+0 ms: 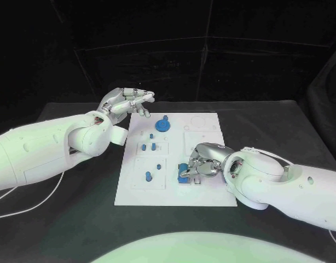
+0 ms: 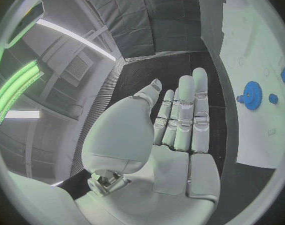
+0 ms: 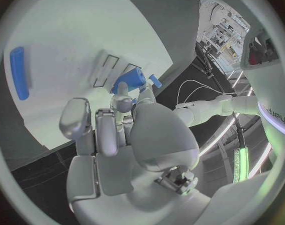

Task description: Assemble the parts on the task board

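Observation:
The white task board [image 1: 176, 189] lies mid-table. A blue gear [image 1: 162, 125] stands near its far edge, and several small blue parts [image 1: 148, 146] sit in its slots. My right hand [image 1: 205, 160] hovers over the board's right side, fingers curled down at a blue block part [image 1: 185, 174]. In the right wrist view its thumb and a fingertip [image 3: 122, 91] pinch that block [image 3: 132, 77] above the board [image 3: 74, 30]. My left hand [image 1: 127, 102] hovers off the board's far left corner with straight fingers, holding nothing. In the left wrist view the gear [image 2: 251, 95] lies beside this hand [image 2: 180, 120].
A long blue part [image 3: 19, 72] lies in a slot farther along the board from my right hand; in the head view this long part [image 1: 148, 176] sits on the board's far side. Black table surrounds the board. A white cable [image 1: 26, 205] trails under the left arm.

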Motion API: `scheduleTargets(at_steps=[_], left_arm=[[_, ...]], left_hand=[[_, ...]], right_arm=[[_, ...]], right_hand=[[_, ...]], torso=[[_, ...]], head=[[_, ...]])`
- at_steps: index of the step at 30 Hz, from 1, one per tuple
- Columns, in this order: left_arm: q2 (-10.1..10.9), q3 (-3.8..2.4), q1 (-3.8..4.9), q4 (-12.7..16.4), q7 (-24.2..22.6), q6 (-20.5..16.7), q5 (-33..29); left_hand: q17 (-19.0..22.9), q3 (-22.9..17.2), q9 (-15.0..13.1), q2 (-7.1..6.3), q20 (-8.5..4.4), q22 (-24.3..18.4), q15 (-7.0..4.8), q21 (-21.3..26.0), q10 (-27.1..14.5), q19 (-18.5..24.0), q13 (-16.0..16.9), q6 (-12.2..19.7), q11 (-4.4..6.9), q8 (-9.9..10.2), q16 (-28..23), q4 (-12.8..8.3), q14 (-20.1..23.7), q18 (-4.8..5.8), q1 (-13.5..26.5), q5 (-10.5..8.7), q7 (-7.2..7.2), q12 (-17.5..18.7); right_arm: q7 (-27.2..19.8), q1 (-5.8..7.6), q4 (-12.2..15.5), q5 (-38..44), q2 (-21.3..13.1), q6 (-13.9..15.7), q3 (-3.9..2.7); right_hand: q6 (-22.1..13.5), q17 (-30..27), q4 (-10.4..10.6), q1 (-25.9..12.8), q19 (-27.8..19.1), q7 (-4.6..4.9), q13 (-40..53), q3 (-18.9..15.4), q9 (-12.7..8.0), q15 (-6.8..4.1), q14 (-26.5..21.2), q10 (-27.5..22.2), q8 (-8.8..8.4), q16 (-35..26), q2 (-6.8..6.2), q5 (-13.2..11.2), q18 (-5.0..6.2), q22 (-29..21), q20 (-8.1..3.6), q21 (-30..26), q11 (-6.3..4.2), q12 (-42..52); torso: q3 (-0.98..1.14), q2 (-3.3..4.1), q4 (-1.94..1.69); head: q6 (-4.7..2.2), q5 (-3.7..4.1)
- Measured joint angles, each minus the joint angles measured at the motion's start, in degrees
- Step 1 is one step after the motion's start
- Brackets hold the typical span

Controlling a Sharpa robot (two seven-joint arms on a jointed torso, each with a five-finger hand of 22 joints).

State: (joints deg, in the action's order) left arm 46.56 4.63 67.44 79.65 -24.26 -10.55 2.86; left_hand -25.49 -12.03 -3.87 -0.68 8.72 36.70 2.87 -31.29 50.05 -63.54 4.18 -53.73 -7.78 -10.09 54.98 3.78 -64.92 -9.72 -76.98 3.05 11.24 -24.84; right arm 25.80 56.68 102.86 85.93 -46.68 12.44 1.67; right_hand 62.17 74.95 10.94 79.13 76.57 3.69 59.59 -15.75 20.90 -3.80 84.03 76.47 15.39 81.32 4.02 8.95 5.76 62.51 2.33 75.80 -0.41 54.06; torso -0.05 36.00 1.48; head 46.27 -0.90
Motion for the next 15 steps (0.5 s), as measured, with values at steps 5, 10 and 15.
scheduleTargets(at_steps=[5, 10, 15], left_arm=[[0.0, 0.0, 0.0, 0.0, 0.0, 0.0, 0.0], [0.1, 0.0, 0.0, 0.0, 0.0, 0.0, 0.0], [0.1, 0.0, 0.0, 0.0, 0.1, 0.0, 0.0]], left_hand=[[0.0, 0.0, 0.0, 0.0, 0.0, 0.0, 0.0, 0.0, 0.0, 0.0, 0.0, 0.0, 0.0, 0.0, 0.0, 0.0, 0.0, 0.0, 0.0, 0.0, 0.0, 0.0], [0.0, 0.0, 0.0, 0.0, 0.0, 0.0, 0.0, 0.0, 0.0, 0.0, 0.0, 0.0, 0.0, 0.0, 0.0, 0.0, 0.0, 0.0, 0.0, 0.0, 0.0, 0.0], [0.0, 0.0, 0.0, 0.0, 0.0, 0.0, 0.0, 0.0, 0.0, 0.0, 0.0, 0.0, 0.0, 0.0, 0.0, 0.0, 0.0, 0.0, 0.0, 0.0, 0.0, 0.0]], right_arm=[[0.3, 0.01, 0.2, 0.7, 0.0, -0.1, -0.01], [0.4, 0.01, 0.3, 1.0, -0.1, -0.2, -0.01], [0.4, 0.01, 0.4, 0.9, -0.2, -0.5, -0.04]], right_hand=[[0.0, 0.0, -0.2, 0.5, 0.0, 0.0, 0.3, 0.2, 0.1, 0.0, 0.0, 0.2, -0.15, 0.0, 0.52, -0.3, 0.0, 0.2, 0.0, 0.0, -0.21, 0.0], [0.0, 0.0, -0.2, 0.7, 0.0, 0.0, 0.3, 0.2, 0.1, -0.2, -0.2, 0.2, -0.15, 0.0, 0.74, -0.3, 0.0, 0.2, 0.0, 0.0, -0.21, 0.0], [0.0, 0.0, -0.3, 0.8, 0.0, 0.0, 0.3, 0.0, 0.2, -0.2, -0.2, 0.2, -0.15, 0.0, 0.67, 0.1, 0.01, 0.2, 0.0, 0.0, -0.21, 0.0]], torso=[[0.03, 0.01, 0.04], [0.04, 0.0, 0.05], [0.07, -0.02, 0.04]], head=[[0.04, -0.01], [0.13, 0.04], [0.19, 0.05]])
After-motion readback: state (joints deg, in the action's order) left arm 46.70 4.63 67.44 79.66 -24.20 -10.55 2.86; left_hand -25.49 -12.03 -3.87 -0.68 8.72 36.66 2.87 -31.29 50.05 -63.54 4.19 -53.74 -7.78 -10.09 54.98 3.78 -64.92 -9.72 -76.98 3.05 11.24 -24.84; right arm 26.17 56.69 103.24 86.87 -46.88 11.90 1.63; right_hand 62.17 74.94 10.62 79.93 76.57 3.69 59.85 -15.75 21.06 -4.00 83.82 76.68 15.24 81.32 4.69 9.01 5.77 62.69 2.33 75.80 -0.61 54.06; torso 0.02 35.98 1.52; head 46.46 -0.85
